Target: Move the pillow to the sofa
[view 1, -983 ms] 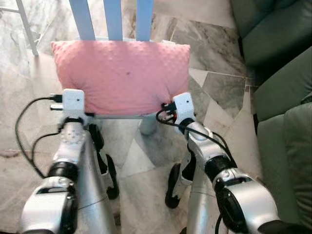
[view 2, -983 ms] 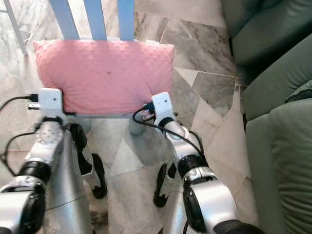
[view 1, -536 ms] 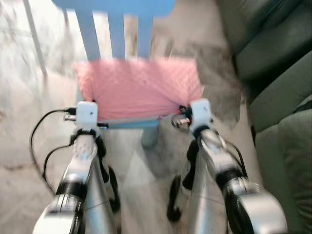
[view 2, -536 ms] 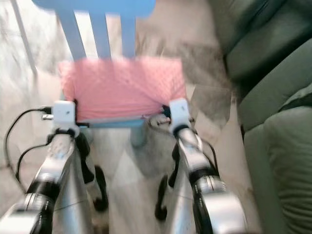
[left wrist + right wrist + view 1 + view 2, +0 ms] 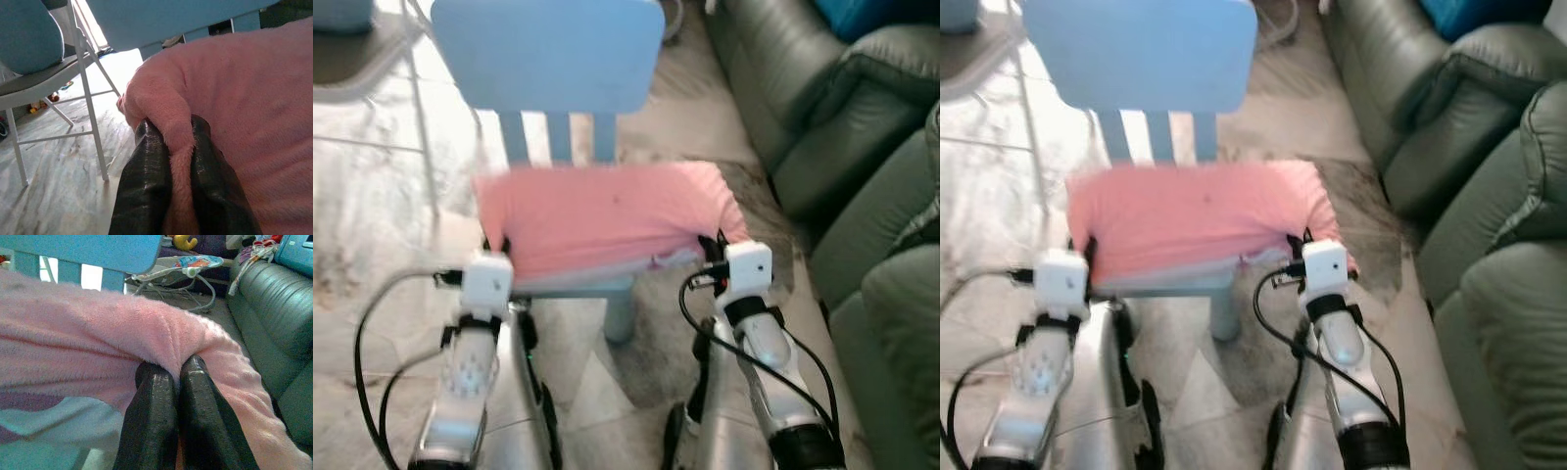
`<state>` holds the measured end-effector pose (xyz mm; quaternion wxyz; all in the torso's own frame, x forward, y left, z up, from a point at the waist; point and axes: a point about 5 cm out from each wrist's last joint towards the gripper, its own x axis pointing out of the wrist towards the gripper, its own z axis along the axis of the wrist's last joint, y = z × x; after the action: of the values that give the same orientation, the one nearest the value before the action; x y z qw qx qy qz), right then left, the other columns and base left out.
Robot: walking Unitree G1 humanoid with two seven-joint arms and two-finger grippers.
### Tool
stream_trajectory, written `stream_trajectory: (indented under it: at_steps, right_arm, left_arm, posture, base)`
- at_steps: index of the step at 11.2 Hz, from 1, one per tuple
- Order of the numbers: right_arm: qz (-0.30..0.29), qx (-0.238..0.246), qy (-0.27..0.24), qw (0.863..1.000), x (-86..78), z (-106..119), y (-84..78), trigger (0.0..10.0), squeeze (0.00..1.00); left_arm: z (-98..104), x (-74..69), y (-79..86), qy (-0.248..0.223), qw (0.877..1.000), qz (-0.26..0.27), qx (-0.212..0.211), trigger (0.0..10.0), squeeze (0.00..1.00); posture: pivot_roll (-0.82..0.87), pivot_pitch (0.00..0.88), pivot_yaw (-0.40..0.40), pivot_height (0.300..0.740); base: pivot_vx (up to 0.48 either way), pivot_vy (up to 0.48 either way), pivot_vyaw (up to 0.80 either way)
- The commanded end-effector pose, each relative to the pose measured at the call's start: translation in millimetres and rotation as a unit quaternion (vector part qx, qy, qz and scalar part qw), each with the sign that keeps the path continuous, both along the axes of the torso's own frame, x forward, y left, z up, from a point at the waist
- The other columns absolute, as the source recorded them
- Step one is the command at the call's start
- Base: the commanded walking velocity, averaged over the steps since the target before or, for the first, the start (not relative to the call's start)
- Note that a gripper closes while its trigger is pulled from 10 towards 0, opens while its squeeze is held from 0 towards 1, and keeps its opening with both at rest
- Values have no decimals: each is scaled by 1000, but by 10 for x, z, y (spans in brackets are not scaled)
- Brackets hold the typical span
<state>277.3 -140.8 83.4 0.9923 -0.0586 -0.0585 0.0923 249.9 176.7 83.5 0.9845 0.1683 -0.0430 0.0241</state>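
Two grips: my left fingers [image 5: 171, 181] clamp the pink pillow [image 5: 602, 215] corner between them; right fingers [image 5: 178, 418] pinch its opposite corner, blue chair [image 5: 548, 59] beyond.

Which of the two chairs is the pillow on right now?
Neither: it is held up above the blue slat-backed chair straight ahead; both the left gripper and right gripper pinch the pink pillow there. The white metal-legged chair carries a blue cushion.

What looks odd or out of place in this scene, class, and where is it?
The pink pillow is held up above the seat of a small blue chair, not on the green sofa to its right. Its two near corners are bunched up, pinched by the left gripper and the right gripper. Nothing looks spilled or broken.
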Motion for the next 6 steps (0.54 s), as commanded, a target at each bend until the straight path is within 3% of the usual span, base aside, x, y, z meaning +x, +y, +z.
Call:
stream_trajectory:
  at_steps: [1, 6]
  right_arm:
    - [-28, 12, -17, 999, 5, 93, -126, 10000, 0]
    - [-57, 32, 6, 998, -20, 179, -185, 10000, 0]
  left_arm:
    - [59, 1, 31, -8, 1000, 3, 12, 10000, 0]
    - [166, 43, -85, -6, 1000, -3, 11, 10000, 0]
  posture:
    - [5, 41, -37, 465]
    - [-18, 54, -29, 536]
  base:
    - [0, 0, 0]
    - [0, 0, 0]
